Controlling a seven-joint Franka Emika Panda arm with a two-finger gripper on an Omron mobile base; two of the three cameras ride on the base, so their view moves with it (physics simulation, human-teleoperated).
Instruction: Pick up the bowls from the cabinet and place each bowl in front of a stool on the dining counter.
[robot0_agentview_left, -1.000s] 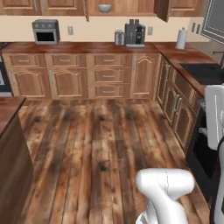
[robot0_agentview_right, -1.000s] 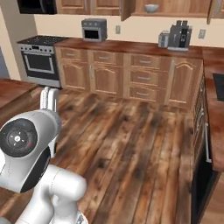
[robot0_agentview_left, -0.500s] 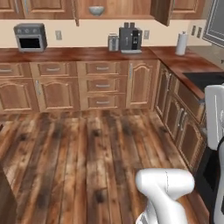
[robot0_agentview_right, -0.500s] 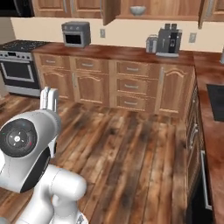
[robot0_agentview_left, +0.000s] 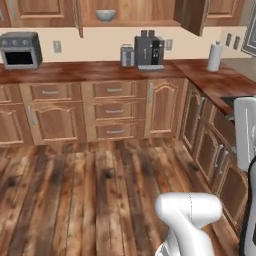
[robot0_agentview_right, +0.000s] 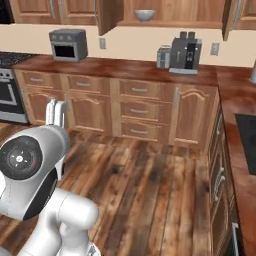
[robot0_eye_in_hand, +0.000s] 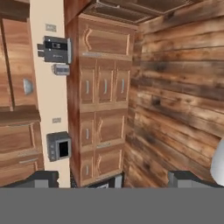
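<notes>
Since the earlier frame the base has driven nearer the brown wooden surface (robot0_agentview_left: 90, 71), so the whole view shifted. One grey bowl (robot0_agentview_left: 105, 15) sits on the open cabinet (robot0_agentview_left: 130, 12) shelf above that surface, left of the coffee machine (robot0_agentview_left: 149, 51); cabinet tops are cut off. The hand (robot0_eye_in_hand: 113, 179) stands apart, empty.

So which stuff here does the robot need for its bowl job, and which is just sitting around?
For the job:
- grey-white bowl on the shelf
- open wall cabinet holding it
- gripper, open and empty

Just sitting around:
- toaster oven
- coffee machine
- small toaster beside it
- paper towel roll
- stove
</notes>
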